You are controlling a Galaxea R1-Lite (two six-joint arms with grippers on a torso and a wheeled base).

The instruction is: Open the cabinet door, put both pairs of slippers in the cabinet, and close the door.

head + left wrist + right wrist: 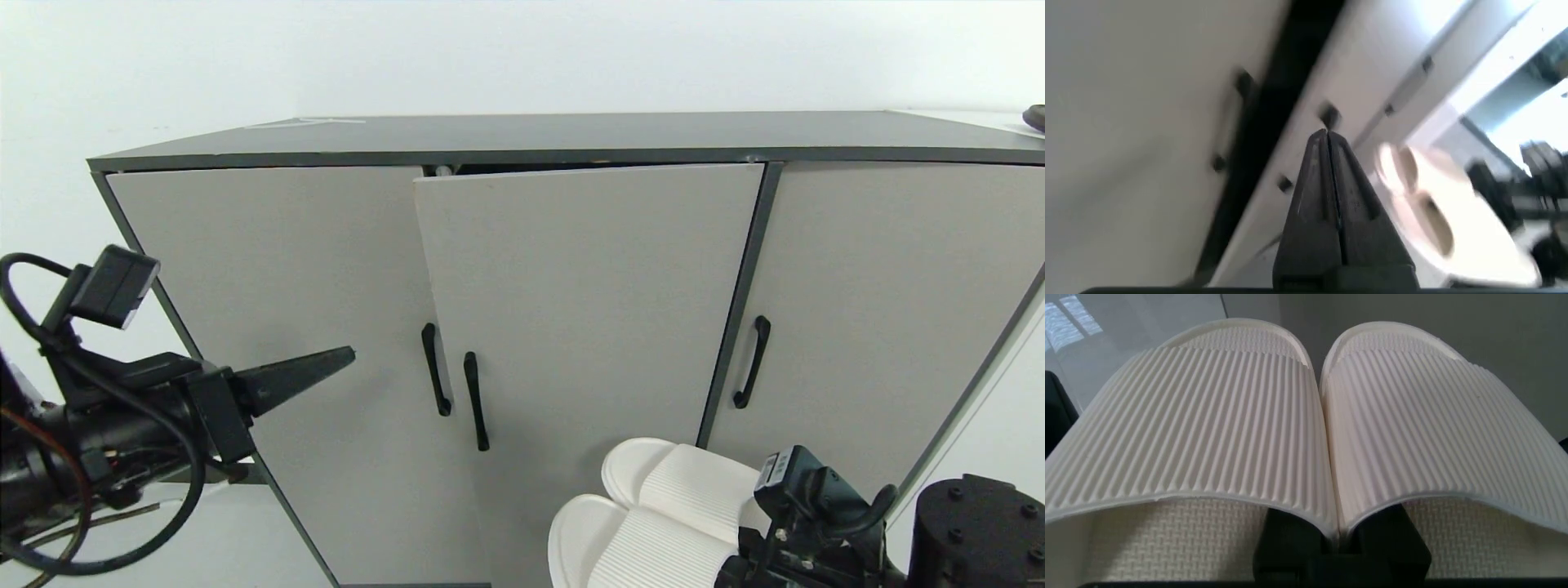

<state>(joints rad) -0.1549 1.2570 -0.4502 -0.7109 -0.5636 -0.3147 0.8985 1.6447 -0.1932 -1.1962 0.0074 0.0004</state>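
Slippers (653,514): one white pair, held side by side low in front of the cabinet (571,135), before its middle door (588,310), toes toward it. I have the right gripper (1341,543) clamped on them where the two inner edges meet. They look like light, soft foam with ribbed straps. I judge they will flex and could pivot in a narrow pinch, so grip both inner walls together near the strap. Middle door stands slightly ajar at its handle (476,400) side. Left gripper (339,358) is fully closed and empty, level with the handles, before the cabinet's left half
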